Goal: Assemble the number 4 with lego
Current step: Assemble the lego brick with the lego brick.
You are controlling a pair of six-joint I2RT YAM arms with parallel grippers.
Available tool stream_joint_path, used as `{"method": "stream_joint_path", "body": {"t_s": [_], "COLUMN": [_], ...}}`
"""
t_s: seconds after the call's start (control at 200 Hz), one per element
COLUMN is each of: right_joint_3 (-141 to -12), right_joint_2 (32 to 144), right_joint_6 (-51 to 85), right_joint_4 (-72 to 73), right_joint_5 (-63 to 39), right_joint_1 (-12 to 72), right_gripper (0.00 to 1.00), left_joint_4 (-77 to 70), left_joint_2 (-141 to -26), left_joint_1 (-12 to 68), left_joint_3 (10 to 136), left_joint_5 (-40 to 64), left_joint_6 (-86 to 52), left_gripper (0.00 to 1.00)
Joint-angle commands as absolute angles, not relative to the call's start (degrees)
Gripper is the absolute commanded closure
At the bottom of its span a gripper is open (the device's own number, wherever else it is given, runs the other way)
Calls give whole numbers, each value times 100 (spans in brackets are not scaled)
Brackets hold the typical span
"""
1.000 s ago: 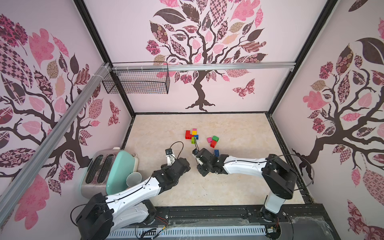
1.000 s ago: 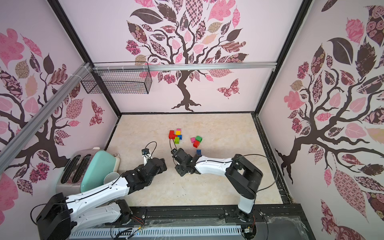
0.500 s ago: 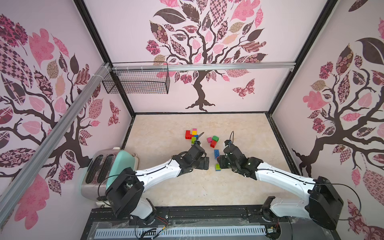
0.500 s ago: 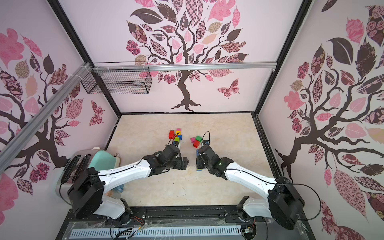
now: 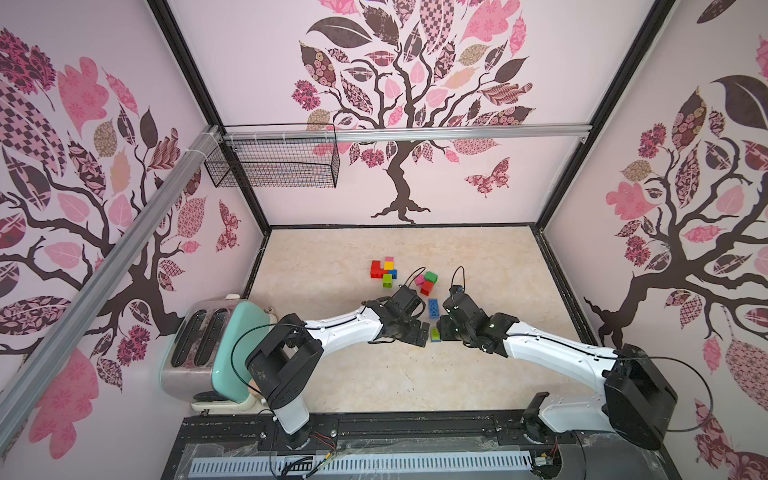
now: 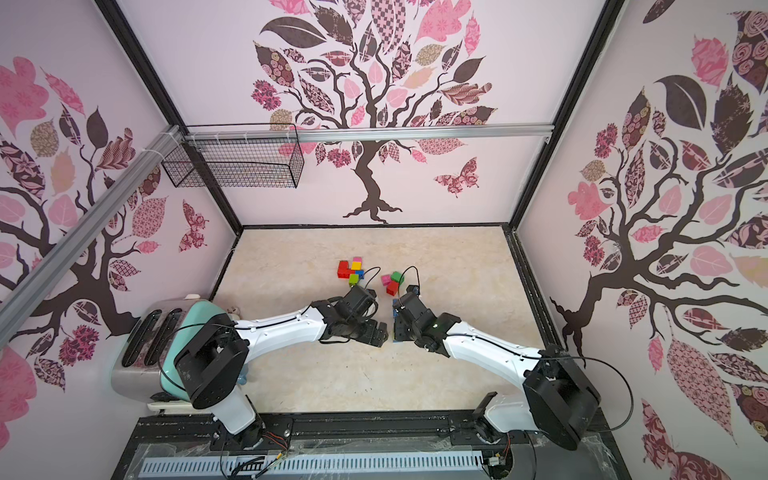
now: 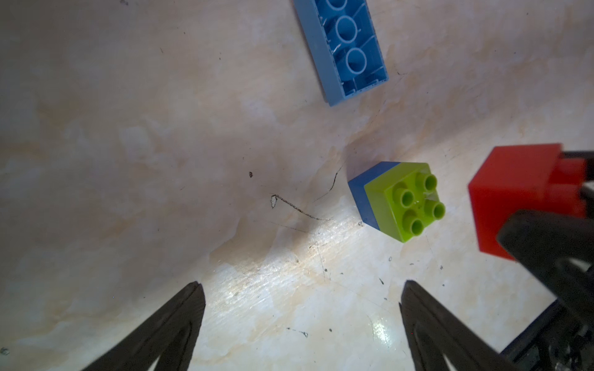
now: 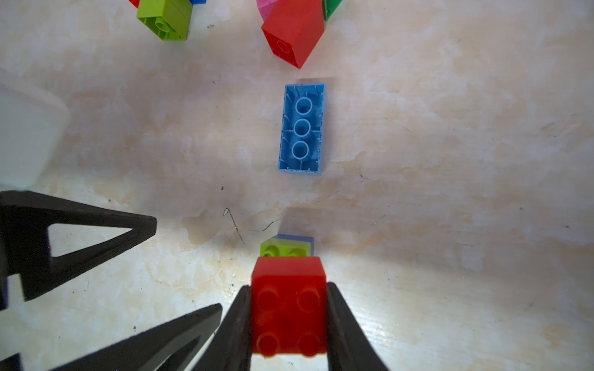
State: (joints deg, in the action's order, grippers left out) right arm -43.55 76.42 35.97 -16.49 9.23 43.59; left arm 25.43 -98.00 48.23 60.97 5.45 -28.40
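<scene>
The right end effector (image 8: pixel 289 284) is clamped on a red brick (image 8: pixel 289 318), just beside a lime-on-blue stack (image 7: pixel 405 199) on the bench (image 5: pixel 324 374). The left end effector (image 7: pixel 301 284) stands apart near it. A long blue brick (image 8: pixel 302 128) lies underside up; more lego (image 5: pixel 384 270) sits farther back. A wire basket (image 5: pixel 274 166) hangs on the rail, and a toaster (image 5: pixel 199 340) stands at the bench's left edge

A lime-on-blue stack (image 7: pixel 406 200) is seen ahead of the spread left gripper (image 7: pixel 300 286), with a red brick (image 7: pixel 520 196) near it and a long blue brick (image 7: pixel 345 48) upturned.
</scene>
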Motion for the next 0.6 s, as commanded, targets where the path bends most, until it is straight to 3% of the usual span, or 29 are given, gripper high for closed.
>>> {"method": "stream_joint_path", "body": {"t_s": [0.0,0.595], "right_joint_3": [-4578,-4697], "right_joint_2": [7891,8576], "right_joint_6": [3572,3466], "right_joint_4": [-1749,-2414], "right_joint_5": [964,1024], "right_joint_1": [4369,4370], "right_gripper": [100,100], "left_joint_4": [2661,2729], "left_joint_2": [-9978,-10674], "left_joint_1": [4799,4698], "left_joint_3": [6412,6718], "left_joint_5": [668,888], "left_joint_6": [-2768,-2829], "left_gripper": [2,2]}}
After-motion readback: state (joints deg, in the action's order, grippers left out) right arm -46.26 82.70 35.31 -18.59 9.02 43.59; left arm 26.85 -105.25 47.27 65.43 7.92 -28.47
